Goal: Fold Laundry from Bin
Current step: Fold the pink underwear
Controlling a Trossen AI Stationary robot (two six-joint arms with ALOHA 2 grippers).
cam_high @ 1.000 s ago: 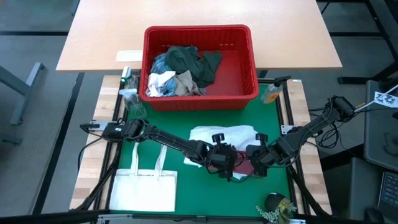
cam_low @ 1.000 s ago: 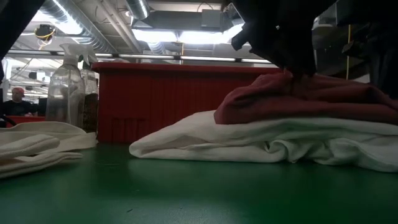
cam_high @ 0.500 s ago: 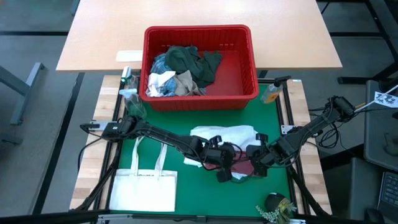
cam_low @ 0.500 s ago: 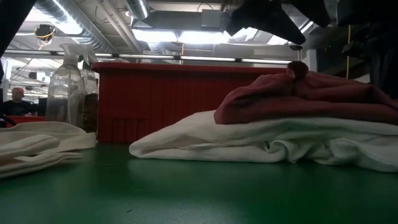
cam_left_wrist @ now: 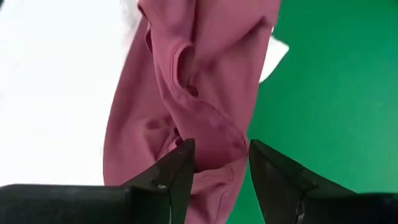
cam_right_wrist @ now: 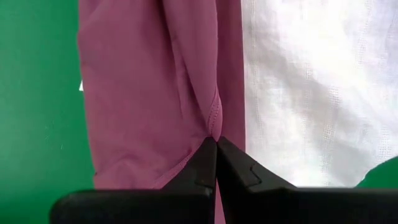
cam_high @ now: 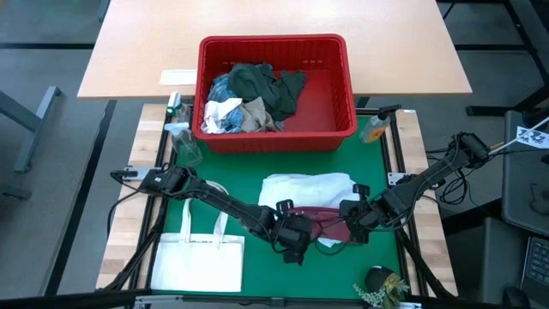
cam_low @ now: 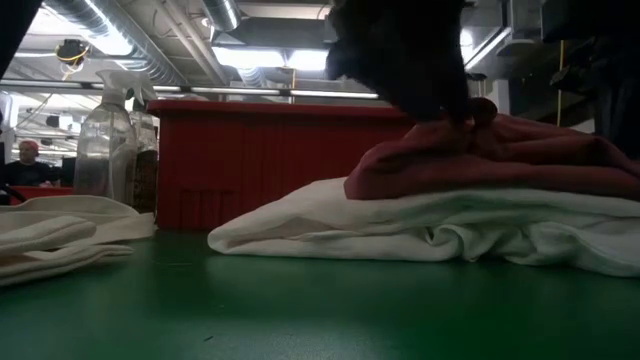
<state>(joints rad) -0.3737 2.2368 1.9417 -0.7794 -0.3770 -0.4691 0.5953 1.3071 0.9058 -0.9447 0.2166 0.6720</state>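
A maroon garment (cam_high: pixel 324 225) lies on top of a folded white garment (cam_high: pixel 304 187) on the green mat. My left gripper (cam_high: pixel 293 245) stands open at the maroon garment's left end, and a hemmed fold (cam_left_wrist: pixel 214 124) lies between its fingers. My right gripper (cam_high: pixel 347 225) is shut on the maroon garment's right part. The red bin (cam_high: pixel 274 137) at the far side holds more laundry (cam_high: pixel 249 99) in white, blue, tan and dark green. My left gripper slants down over the maroon garment's left end, with the hemmed fold (cam_left_wrist: pixel 217 134) in the gap between its open fingers. I cannot tell whether the fingers touch the cloth. My right gripper pinches a raised fold of the maroon garment (cam_right_wrist: pixel 214 127) between its two fingers, coming from above and slanting down. The cloth lies slack on the white garment (cam_right_wrist: pixel 311 93).
A flat white tote bag (cam_high: pixel 199 262) lies on the mat's near left. A spray bottle (cam_high: pixel 178 137) stands at the far left of the mat and a small orange bottle (cam_high: pixel 375 129) at the far right. A dark clump (cam_high: pixel 382 281) sits at the near right corner.
My left gripper has lifted off the top of the maroon garment, gone toward the table's left and near edge, and come down again at the garment's left end. The maroon garment has stayed on the white one.
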